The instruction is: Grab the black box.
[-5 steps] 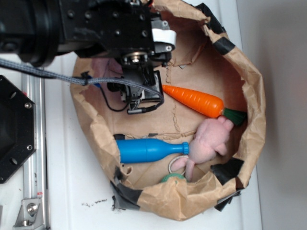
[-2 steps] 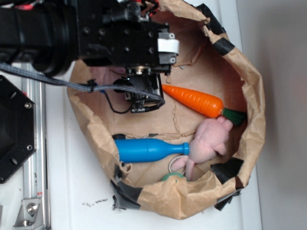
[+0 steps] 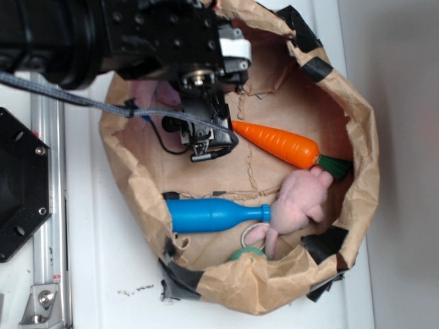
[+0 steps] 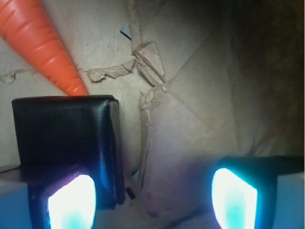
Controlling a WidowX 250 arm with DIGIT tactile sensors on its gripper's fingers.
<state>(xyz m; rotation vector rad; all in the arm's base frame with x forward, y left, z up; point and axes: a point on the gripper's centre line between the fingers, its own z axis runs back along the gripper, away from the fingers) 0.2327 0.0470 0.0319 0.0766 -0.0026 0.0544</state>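
While the gripper [image 4: 152, 198] gapes wide, holding nothing, the black box [image 4: 64, 138] lies flat and square, one corner by the carrot's [image 4: 43, 45] tip.

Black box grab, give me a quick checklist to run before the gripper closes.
1. Black box in wrist view: ok.
2. Gripper open: ok, fingertips apart.
3. Box centred between fingertips: not ok, it sits at the left fingertip.
4. Carrot clear of the fingertips: ok, its tip ends beyond the box.
5. Gripper low enough to grip: cannot tell.
6. Bag floor between the fingertips free of other objects: ok.
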